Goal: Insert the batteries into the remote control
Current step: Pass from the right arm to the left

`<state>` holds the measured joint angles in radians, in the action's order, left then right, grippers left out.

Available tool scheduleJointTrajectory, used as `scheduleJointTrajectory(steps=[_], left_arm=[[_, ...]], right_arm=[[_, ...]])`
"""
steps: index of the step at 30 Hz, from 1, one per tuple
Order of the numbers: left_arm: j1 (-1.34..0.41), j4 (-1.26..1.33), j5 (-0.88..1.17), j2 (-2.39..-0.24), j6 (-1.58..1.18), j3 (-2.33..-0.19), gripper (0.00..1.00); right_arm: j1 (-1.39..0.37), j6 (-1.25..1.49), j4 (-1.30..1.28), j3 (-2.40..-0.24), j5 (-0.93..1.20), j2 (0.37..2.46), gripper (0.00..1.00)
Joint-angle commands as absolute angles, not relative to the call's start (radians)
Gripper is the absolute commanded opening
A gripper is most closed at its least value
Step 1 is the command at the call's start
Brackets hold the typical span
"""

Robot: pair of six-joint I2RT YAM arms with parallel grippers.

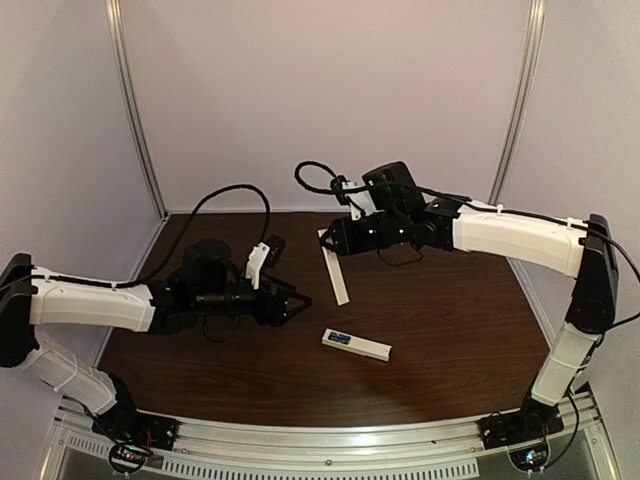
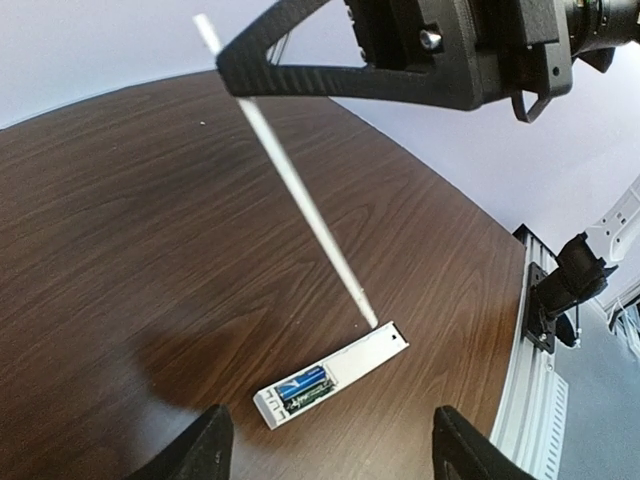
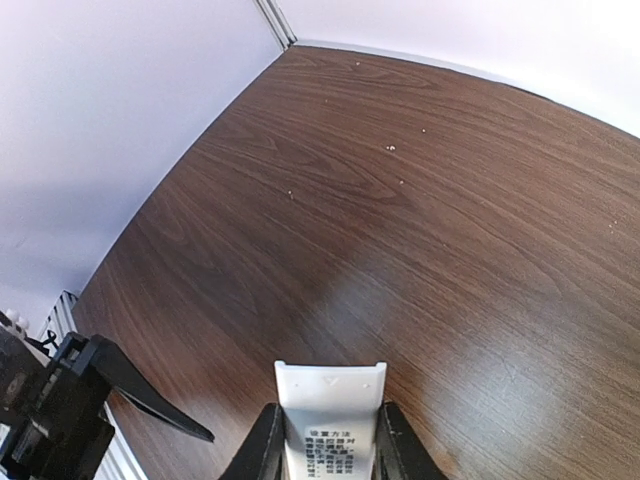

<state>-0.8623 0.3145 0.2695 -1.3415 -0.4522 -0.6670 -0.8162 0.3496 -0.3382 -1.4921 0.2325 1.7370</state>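
Batts point(image 2: 305, 386) sit in remote point(image 2: 365, 356); R fingers point(image 3: 262, 445) pinch cover point(image 3: 330, 405).

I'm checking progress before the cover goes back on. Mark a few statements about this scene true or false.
1. The batteries sit in the recess of the remote control. True.
2. The cover strip lies flat on the table. False: the right gripper holds it up at a tilt.
3. The left gripper grips the remote control. False: it is open and empty, and the remote control lies on the table.
4. The battery recess is uncovered. True.
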Motion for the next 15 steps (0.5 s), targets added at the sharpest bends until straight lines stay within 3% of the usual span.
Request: scheduleJointTrajectory(steps=[1, 11, 15], left_arm=[[-0.896, 0.441, 0.226, -1.424, -0.489, -0.738, 0.69], [-0.921, 0.461, 0.167, -1.583, -0.559, -0.871, 0.58], [-0.923, 0.462, 0.169, -1.634, -0.583, -0.912, 0.45]], right_arm=[[-0.819, 0.443, -0.235, -1.454, 0.239, 1.695, 0.19], [-0.822, 0.497, -0.16, -1.38, 0.213, 1.646, 0.19], [-0.822, 0.512, -0.139, -1.364, 0.215, 1.633, 0.2]])
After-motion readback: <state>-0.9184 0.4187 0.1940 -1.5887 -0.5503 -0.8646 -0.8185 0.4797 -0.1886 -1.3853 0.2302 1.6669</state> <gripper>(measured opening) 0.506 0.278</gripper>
